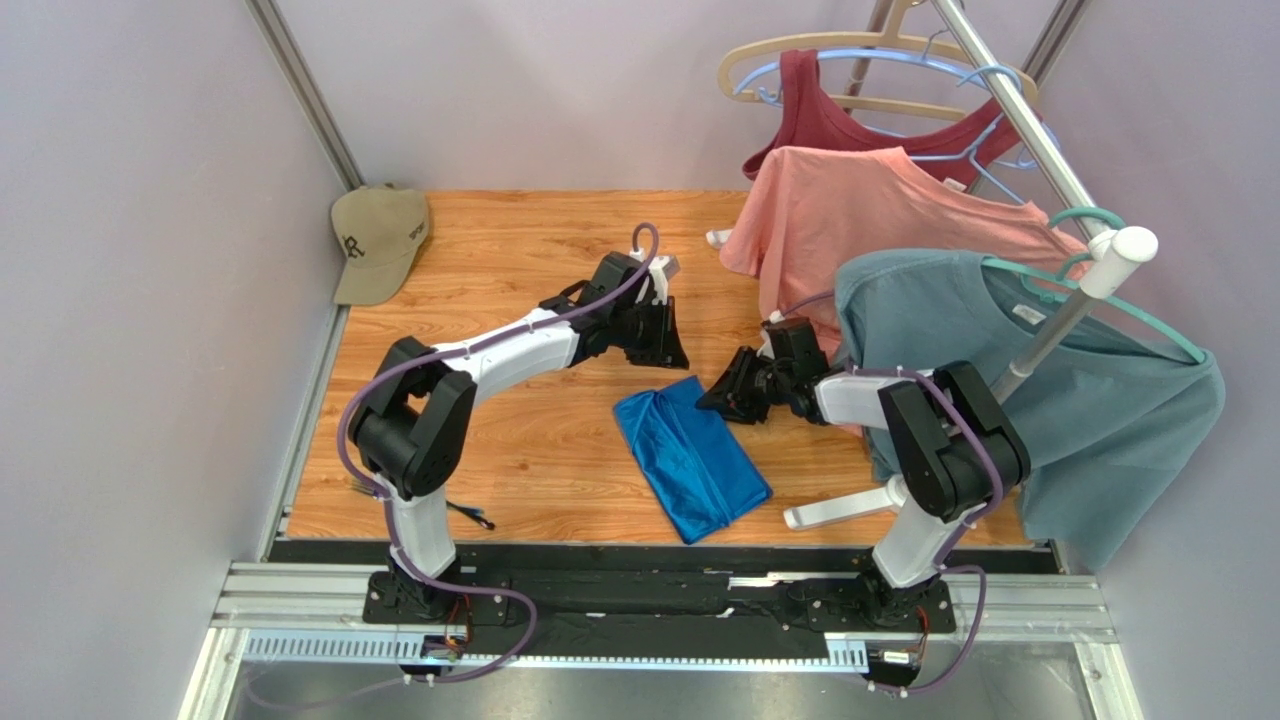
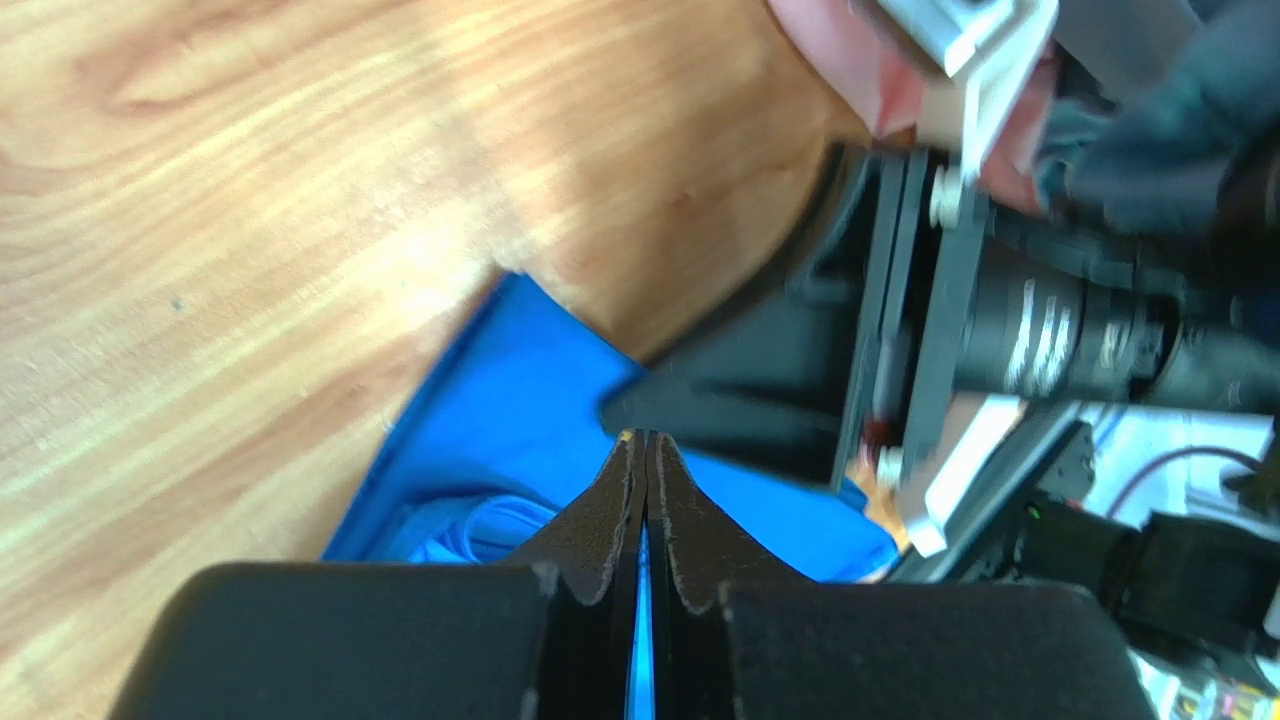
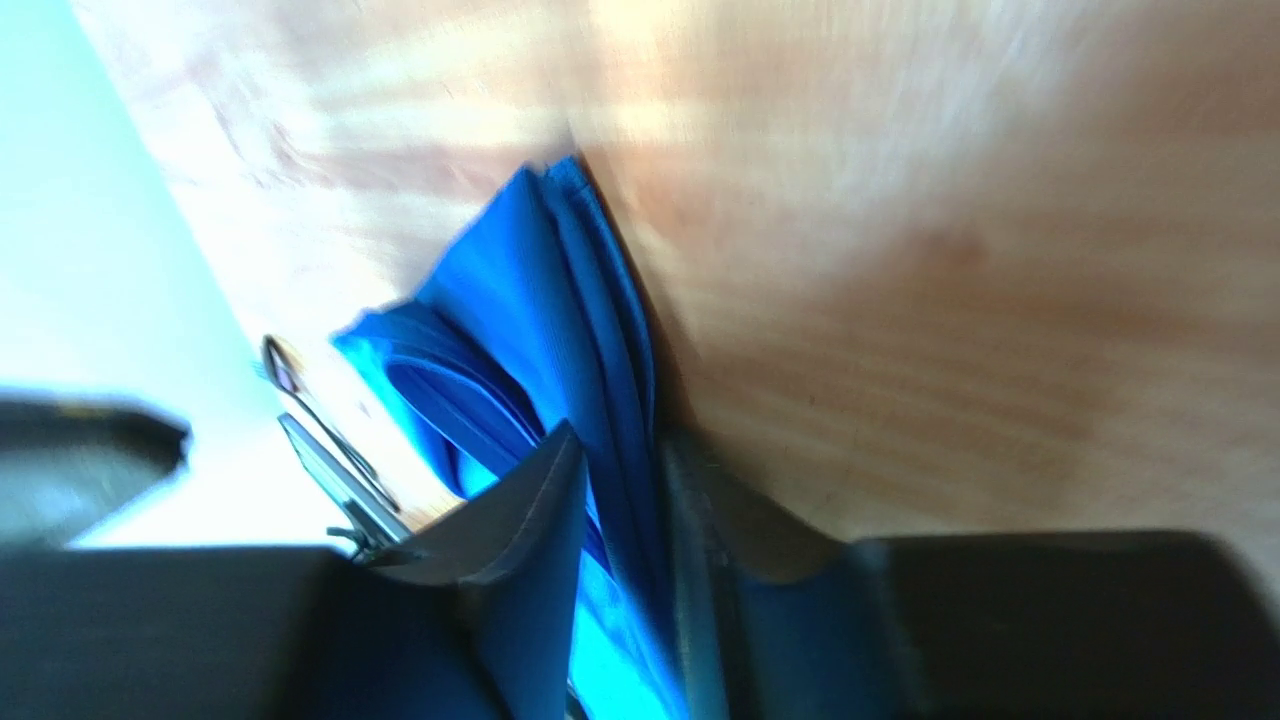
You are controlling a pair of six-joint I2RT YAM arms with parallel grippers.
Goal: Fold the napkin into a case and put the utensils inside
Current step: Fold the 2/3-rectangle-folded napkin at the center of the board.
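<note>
Shirts crowd the right side, the teal-grey T-shirt (image 1: 1082, 390) draping beside the right arm. A cap (image 1: 379, 240) sits far left. The napkin (image 1: 691, 458) lies folded mid-table. The right gripper (image 3: 619, 443) straddles its far corner, cloth between narrow jaws. The left gripper (image 2: 646, 444) hovers closed and empty. The utensils (image 1: 470, 516) lie by the left base.

The napkin (image 1: 691, 458) is a shiny royal blue, and the desk (image 1: 511, 255) shows warm orange-brown wood grain. The cap (image 1: 379, 240) is khaki. The hanging clothes are a salmon-pink T-shirt (image 1: 857, 210), a teal-grey T-shirt (image 1: 962, 345) and a dark red tank top (image 1: 834, 120).
</note>
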